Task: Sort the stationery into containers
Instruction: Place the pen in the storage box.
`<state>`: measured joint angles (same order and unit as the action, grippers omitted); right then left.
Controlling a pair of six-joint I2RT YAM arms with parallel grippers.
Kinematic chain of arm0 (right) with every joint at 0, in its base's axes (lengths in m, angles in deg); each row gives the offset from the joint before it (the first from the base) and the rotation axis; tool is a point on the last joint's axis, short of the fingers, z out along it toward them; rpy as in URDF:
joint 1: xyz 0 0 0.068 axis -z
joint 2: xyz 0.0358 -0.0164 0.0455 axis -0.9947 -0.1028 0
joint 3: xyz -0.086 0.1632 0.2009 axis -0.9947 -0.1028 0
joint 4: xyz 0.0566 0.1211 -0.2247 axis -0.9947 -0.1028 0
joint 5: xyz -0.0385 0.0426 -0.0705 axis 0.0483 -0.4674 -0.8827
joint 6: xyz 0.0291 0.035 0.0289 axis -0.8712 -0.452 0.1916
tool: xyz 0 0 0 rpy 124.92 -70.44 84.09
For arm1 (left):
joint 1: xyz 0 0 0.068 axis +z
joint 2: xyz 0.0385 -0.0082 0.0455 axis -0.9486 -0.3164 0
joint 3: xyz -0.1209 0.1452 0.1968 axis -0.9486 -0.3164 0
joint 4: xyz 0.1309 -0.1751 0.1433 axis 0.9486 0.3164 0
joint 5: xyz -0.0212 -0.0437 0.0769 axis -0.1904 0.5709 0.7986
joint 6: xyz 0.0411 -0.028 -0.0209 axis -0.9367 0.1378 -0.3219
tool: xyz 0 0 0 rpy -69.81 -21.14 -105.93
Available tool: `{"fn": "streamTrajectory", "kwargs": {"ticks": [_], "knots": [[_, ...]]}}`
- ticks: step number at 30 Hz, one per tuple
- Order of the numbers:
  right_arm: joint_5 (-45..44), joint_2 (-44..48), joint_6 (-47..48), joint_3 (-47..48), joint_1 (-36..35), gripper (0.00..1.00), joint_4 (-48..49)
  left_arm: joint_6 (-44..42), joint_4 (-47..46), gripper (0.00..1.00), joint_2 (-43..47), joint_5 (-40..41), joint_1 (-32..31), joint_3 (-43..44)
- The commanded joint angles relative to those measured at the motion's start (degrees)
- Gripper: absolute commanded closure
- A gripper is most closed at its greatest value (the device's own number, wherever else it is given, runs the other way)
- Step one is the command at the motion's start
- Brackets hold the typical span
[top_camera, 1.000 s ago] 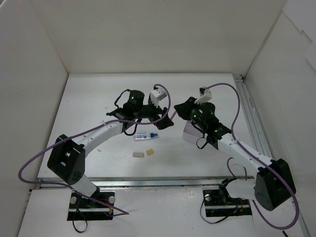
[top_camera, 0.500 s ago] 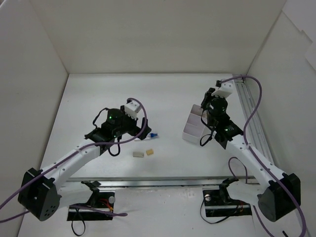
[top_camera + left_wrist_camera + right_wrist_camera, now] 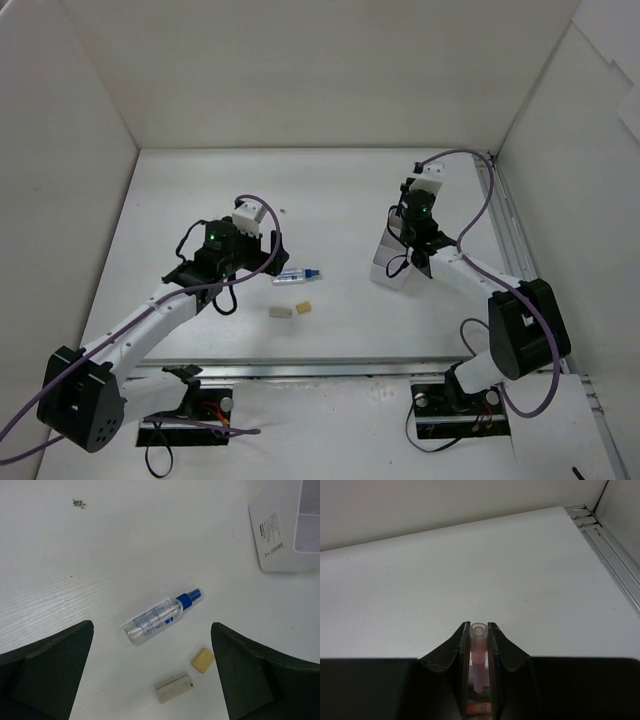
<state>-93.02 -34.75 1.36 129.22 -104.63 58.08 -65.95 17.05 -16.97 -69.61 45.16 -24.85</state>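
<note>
Right gripper [image 3: 479, 629]: closed narrowly on a thin pen [image 3: 479, 652], gripped between the two dark fingers. Pen with a pale pink-red barrel and a clear round end, standing straight up between the fingertips and poking just past them.

Left gripper [image 3: 151, 626]: spread wide, holding nothing, hanging above the tabletop [image 3: 330, 190].

Directly below the left gripper, between its fingers: a clear stubby tube [image 3: 162, 616] with a blue end, lying flat and slanted, blue end pointing ahead and to the right. Faint blue print along its clear body.

Nearer than the tube, slightly toward the gripper's right finger: two beige erasers, apart from each other and from the tube. One longer, greyish-beige block [image 3: 173, 688], and one smaller, yellower square [image 3: 202, 660] just beyond it to the right.

Ahead of the left gripper and far to its right: a white plastic box [image 3: 280, 535], cut off by the picture's edge, with a small printed label on its side and a pale inner floor partly in view. From above, the same box close under the right arm's wrist, partly hidden by it.

Tabletop white and matt, with a faint grain. A few dark specks [image 3: 78, 502] ahead of the left gripper, to its left. Plain white walls [image 3: 320, 70] on three sides. A metal rail [image 3: 612, 545] along the tabletop's edge, to the right of the right gripper.
</note>
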Motion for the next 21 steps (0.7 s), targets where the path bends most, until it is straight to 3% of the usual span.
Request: {"fn": "streamTrajectory", "kwargs": {"ticks": [1,4,7,8,10,11,17,19,21], "knots": [[-2.6,-0.4,-2.9,-0.2,0.7,1.0,9.5,1.7,-4.9,0.0,-0.4,-1.1,0.8,0.0],[-0.4,1.1,-6.7,-2.4,0.7,0.96,9.6,2.1,-4.9,0.0,-1.2,-1.9,0.8,0.3],[0.0,3.7,-10.7,-4.9,0.7,0.85,9.5,2.6,-5.0,0.0,-2.2,-2.3,1.3,0.4],[0.6,5.6,-11.4,-6.3,0.6,0.7,9.5,2.7,-4.4,0.0,-2.7,-2.4,1.3,0.7],[2.9,7.7,-12.2,-7.4,0.7,0.55,9.5,2.8,-3.1,0.0,-3.0,-2.7,1.3,1.2],[3.7,10.0,-12.2,-8.3,0.6,0.42,9.5,2.8,-3.0,0.0,-3.1,-2.9,1.3,1.1],[8.4,19.0,-11.3,-9.2,-0.4,0.14,5.3,3.9,-3.5,0.0,-3.1,-3.3,1.3,-0.5],[10.6,20.8,-8.7,-7.8,-0.9,0.02,-1.7,4.5,-4.0,0.0,-2.8,-4.0,1.3,-1.0],[13.3,22.0,-6.6,-3.5,-2.5,0.02,-12.4,5.7,-3.6,0.0,-2.2,-5.4,1.9,-0.6]]}}
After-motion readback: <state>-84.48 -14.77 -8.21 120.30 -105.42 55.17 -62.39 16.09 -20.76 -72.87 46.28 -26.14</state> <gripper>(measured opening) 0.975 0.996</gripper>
